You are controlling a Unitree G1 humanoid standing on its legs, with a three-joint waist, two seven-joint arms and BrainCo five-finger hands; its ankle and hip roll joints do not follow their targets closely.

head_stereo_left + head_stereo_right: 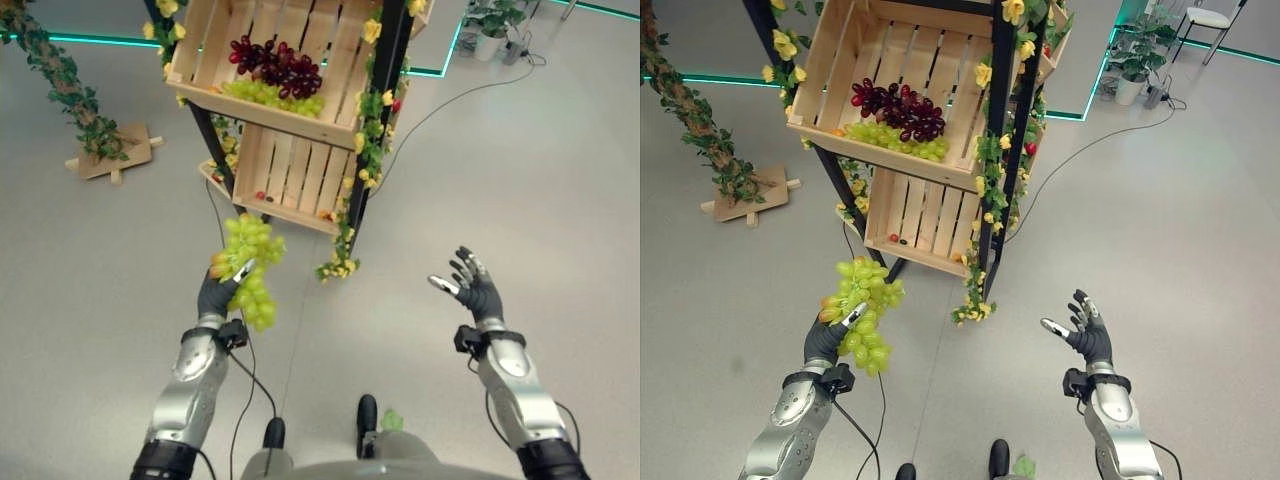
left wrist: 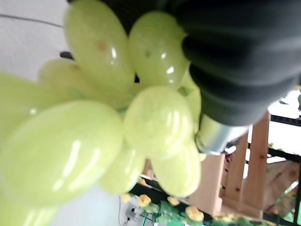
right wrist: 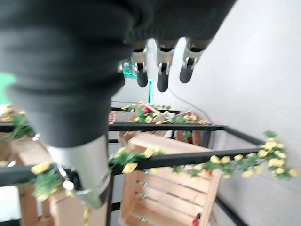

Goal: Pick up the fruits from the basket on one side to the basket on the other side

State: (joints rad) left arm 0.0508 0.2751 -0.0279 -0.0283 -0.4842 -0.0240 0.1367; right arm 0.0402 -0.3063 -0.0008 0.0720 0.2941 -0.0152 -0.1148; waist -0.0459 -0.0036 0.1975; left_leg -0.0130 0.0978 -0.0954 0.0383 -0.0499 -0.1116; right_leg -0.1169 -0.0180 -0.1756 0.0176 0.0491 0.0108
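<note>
Below, grey floor point(image 1: 560, 170), black rack point(image 1: 998, 150), potted plant point(image 1: 1137, 55)

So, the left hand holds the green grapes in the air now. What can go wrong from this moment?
1. The left hand grips the green grape bunch only at one side, and much of it hangs free over the floor, so grapes could drop or the bunch could slip.
2. The upper crate sits in a frame wrapped in a flower garland; the bunch might snag there.
3. The right hand is open and apart, so it likely cannot catch a fall.
</note>
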